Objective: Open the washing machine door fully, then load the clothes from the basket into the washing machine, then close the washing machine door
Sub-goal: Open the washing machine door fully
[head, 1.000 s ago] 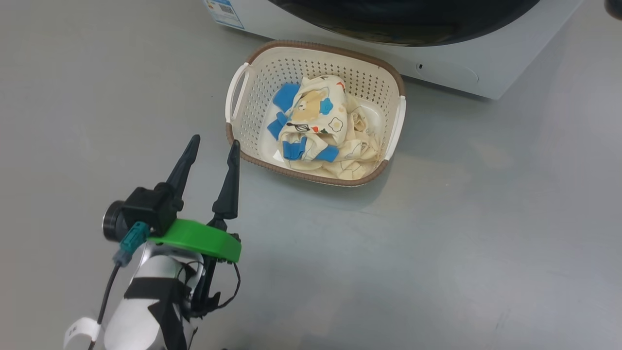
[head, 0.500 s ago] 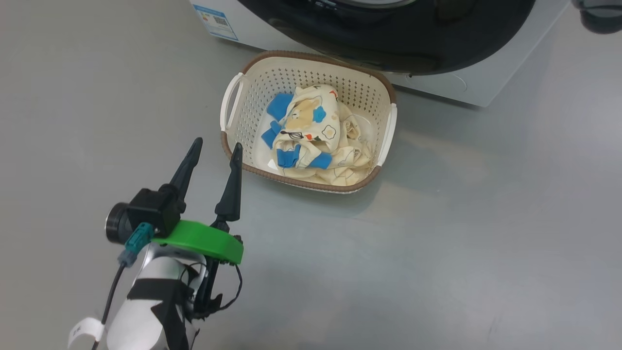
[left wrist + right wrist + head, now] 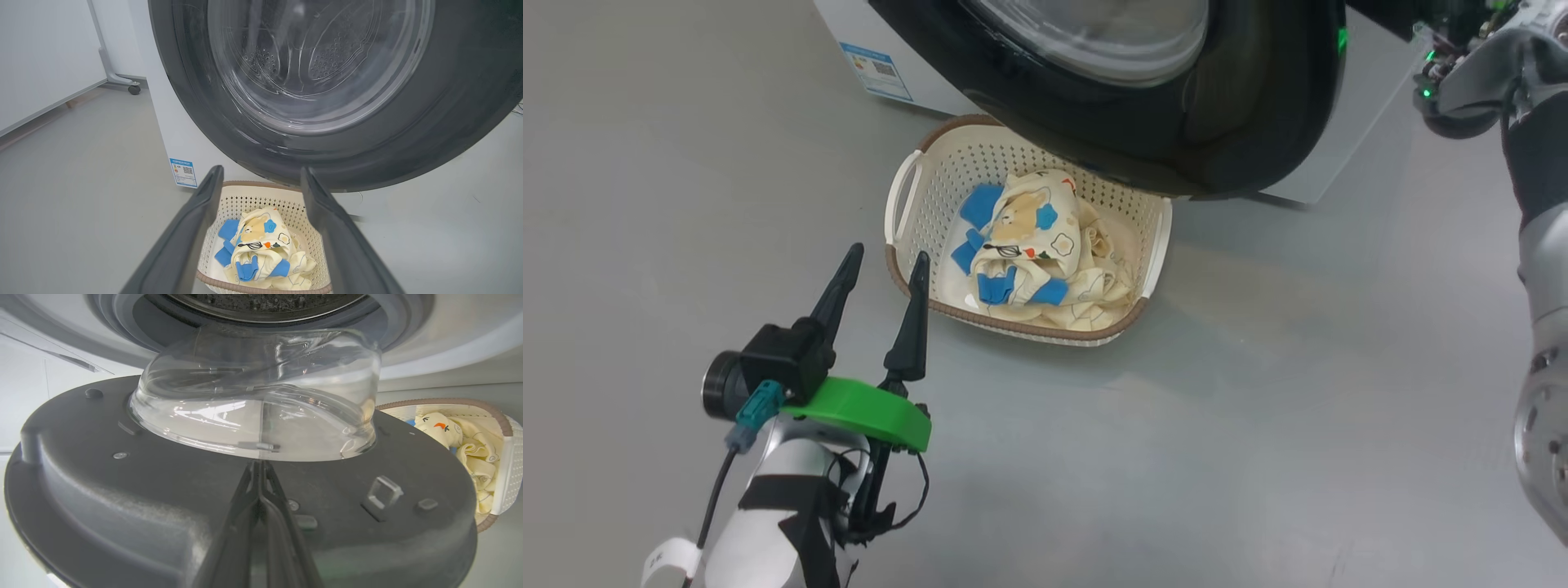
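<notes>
The washing machine door (image 3: 1160,139) stands swung out, and its black rim overhangs the far edge of the basket (image 3: 931,204). The clothes (image 3: 1029,245), cream with bear prints and blue patches, lie heaped inside the basket. My left gripper (image 3: 887,255) is open and empty just off the basket's near left corner; the left wrist view shows the clothes (image 3: 261,245) between its fingers (image 3: 184,237). My right gripper (image 3: 258,464) is shut, with its tips against the door's inner face (image 3: 163,490) at the foot of the glass bowl (image 3: 257,404). The washing machine (image 3: 1356,106) stands behind.
The grey floor (image 3: 1258,408) lies open to the right of and in front of the basket. My right arm (image 3: 1543,245) runs down the right edge of the head view. A white panel on a wheeled stand (image 3: 134,89) stands left of the machine. A blue label (image 3: 876,71) marks the machine's front.
The head camera has tilted up and shifted the whole view. The door has swung further out over the basket. My right arm has come into view, and the left gripper has stayed open in place.
</notes>
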### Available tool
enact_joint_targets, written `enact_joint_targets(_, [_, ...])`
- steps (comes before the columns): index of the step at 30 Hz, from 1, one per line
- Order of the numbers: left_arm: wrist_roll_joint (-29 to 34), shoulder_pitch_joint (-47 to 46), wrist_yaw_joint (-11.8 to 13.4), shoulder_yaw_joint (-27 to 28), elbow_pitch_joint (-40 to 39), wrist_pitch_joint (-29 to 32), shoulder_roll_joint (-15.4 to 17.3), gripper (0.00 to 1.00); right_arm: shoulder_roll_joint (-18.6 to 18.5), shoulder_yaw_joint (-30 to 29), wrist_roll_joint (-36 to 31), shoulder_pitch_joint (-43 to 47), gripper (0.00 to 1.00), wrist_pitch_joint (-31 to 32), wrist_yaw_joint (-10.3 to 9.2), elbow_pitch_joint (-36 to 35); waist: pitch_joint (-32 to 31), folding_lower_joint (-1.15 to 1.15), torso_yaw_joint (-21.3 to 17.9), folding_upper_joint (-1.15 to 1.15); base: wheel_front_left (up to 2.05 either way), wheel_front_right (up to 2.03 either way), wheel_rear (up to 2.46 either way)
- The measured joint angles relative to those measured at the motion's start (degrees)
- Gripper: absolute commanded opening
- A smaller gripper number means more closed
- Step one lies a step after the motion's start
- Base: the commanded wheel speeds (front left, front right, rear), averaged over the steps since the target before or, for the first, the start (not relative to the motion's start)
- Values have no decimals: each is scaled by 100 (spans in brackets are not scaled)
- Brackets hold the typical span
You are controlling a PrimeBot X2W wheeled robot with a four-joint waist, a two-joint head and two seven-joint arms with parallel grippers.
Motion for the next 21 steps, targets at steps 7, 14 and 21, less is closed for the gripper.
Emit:
enact_joint_targets(7, [11,118,-2,-1,99,0,0,100,15,723,1016,784,0,333,0,-656,-261,0,-3,0,0,0,0])
enact_joint_targets(14, [31,276,-1,-2,245,0,2,100,24,1367,1719,1376,0,312,0,-1135,-463,0,-3,0,0,0,0])
enact_joint_targets(21, [32,343,4,-1,342,0,3,100,34,1920,2329,1836,0,118,0,-1350,-682,0,-14,0,0,0,0])
